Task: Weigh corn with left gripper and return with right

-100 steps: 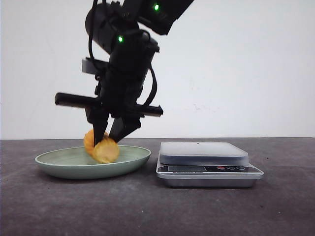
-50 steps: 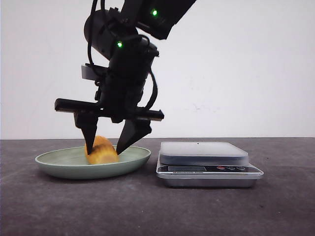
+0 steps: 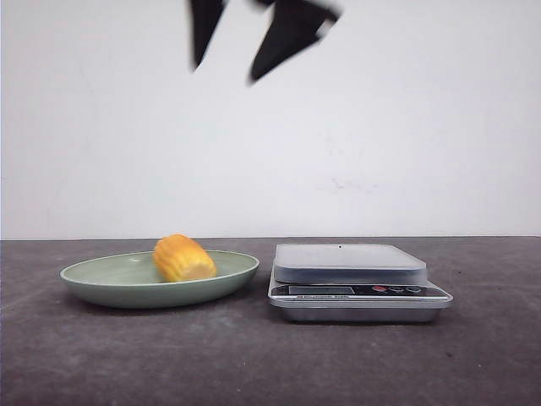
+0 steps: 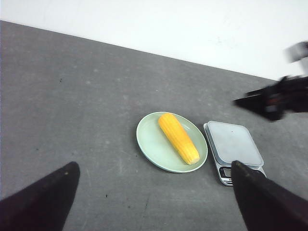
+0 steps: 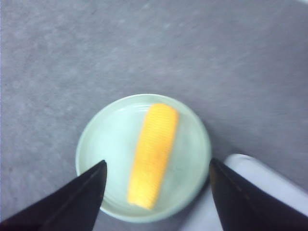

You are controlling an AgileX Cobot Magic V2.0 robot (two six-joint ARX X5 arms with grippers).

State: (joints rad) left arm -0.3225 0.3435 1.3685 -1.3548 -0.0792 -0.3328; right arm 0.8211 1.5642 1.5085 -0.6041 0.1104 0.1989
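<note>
The corn [image 3: 184, 258] lies on its side in the pale green plate [image 3: 93, 283], free of any gripper. It also shows in the left wrist view [image 4: 179, 138] and the right wrist view [image 5: 153, 154]. My right gripper [image 3: 241, 51] is open and empty, high above the plate, blurred at the top edge of the front view. In its own view it [image 5: 156, 197] looks straight down on the corn. My left gripper [image 4: 154, 202] is open and empty, well back from the plate [image 4: 149, 139], and is outside the front view.
A silver kitchen scale [image 3: 351, 262] with a bare pale platform stands just right of the plate; it also shows in the left wrist view [image 4: 233, 144]. The right arm [image 4: 276, 98] hangs above the scale there. The table is dark grey, with a white wall behind.
The right gripper opened off the corn and rose fast from the plate to the top of the front view. The corn has settled flat in the plate.
</note>
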